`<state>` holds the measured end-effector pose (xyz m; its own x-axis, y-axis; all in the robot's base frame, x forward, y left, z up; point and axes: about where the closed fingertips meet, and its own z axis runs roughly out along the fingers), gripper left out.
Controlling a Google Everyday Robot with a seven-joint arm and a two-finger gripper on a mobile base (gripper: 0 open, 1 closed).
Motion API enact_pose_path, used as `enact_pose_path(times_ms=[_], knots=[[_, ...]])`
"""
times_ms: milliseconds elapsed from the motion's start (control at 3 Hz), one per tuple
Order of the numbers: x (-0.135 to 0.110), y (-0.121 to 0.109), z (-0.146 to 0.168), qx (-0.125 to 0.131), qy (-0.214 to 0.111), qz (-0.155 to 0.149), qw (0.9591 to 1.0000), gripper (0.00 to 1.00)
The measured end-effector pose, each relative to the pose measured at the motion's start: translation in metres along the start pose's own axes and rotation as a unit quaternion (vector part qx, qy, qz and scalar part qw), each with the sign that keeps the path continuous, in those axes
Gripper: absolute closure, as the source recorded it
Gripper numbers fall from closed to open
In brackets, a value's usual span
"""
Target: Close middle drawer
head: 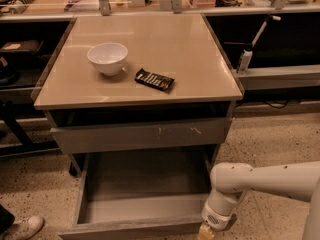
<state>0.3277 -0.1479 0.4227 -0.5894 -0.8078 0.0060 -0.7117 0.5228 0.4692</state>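
The middle drawer (145,181) is pulled far out of the grey cabinet, low in the camera view. Its deep boxy inside is bare, and its plain front panel (125,229) runs along the bottom edge. Above it is another grey drawer front with small pale scratch marks (140,134). My white arm (260,179) reaches in from the right. My gripper (206,232) hangs at the drawer's front right corner, cut off by the bottom edge of the view.
A white bowl (107,58) and a dark snack bar (154,79) lie on the beige cabinet top (190,49). Dark shelving stands on both sides. A person's shoe (22,228) is on the speckled floor at the lower left.
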Motion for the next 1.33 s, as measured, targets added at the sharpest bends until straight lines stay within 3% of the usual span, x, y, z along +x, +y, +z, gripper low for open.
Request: enact_pose_path(times_ms=[1333], knots=[[-0.025,-0.019,-0.007,0.017,-0.009,-0.01,0.9998,1.0]])
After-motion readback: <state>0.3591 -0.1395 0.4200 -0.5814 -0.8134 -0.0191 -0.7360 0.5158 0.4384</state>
